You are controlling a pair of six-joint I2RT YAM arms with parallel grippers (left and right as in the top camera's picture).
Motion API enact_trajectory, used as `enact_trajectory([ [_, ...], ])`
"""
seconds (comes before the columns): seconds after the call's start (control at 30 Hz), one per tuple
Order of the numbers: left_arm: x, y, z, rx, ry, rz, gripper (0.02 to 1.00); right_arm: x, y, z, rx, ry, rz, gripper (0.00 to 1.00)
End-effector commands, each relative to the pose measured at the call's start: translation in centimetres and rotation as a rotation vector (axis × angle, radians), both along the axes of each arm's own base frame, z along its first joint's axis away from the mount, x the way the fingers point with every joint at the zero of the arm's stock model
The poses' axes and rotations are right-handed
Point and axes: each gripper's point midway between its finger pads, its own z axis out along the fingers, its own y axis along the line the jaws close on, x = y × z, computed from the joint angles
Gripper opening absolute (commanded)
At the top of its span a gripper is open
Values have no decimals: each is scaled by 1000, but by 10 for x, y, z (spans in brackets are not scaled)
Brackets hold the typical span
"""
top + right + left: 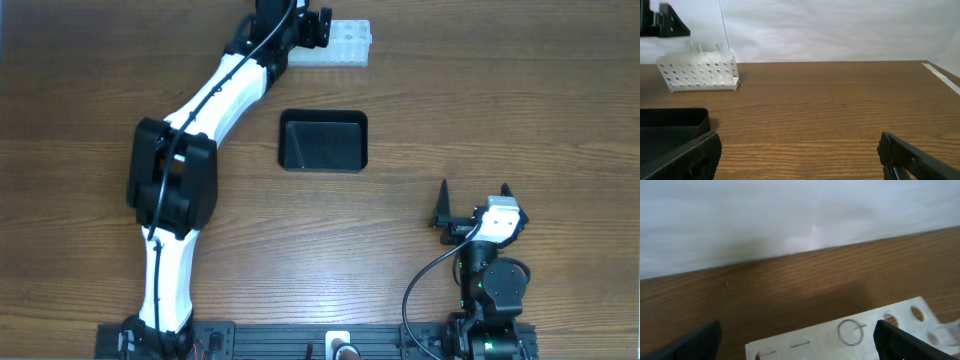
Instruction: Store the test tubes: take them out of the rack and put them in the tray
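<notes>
The white perforated rack stands at the table's far edge, with clear test tubes poking out of its top. My left gripper hovers open just above the rack's left end. In its own view the rack top lies between the black fingers, with one tube's round rim showing. The black tray sits in front of the rack, nothing visible inside. My right gripper is open and holds nothing, well above the near right of the table, facing the far edge, with the rack and tray off to the left.
The bare wooden table stretches to the right of the rack and tray. A white wall rises right behind the rack. The left arm's white links cross the table's left half.
</notes>
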Motion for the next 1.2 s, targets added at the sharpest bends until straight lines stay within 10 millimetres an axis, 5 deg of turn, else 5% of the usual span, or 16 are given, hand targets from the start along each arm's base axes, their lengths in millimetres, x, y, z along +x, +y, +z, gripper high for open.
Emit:
enact_trajectory([
  [0.03,3,-2,-10,8,1,-23,965,0,-1,-4,3,9,-3,991],
  [0.3,6,-5,-21,5,-1,-31,945,0,-1,-4,3,9,-3,991],
  [0.63,8,-9,-19,-11,-18,-49,733,0,-1,-4,3,9,-3,993],
  [1.2,2,-25,-19,-11,-20,-113,509,0,-1,-4,3,9,-3,993],
])
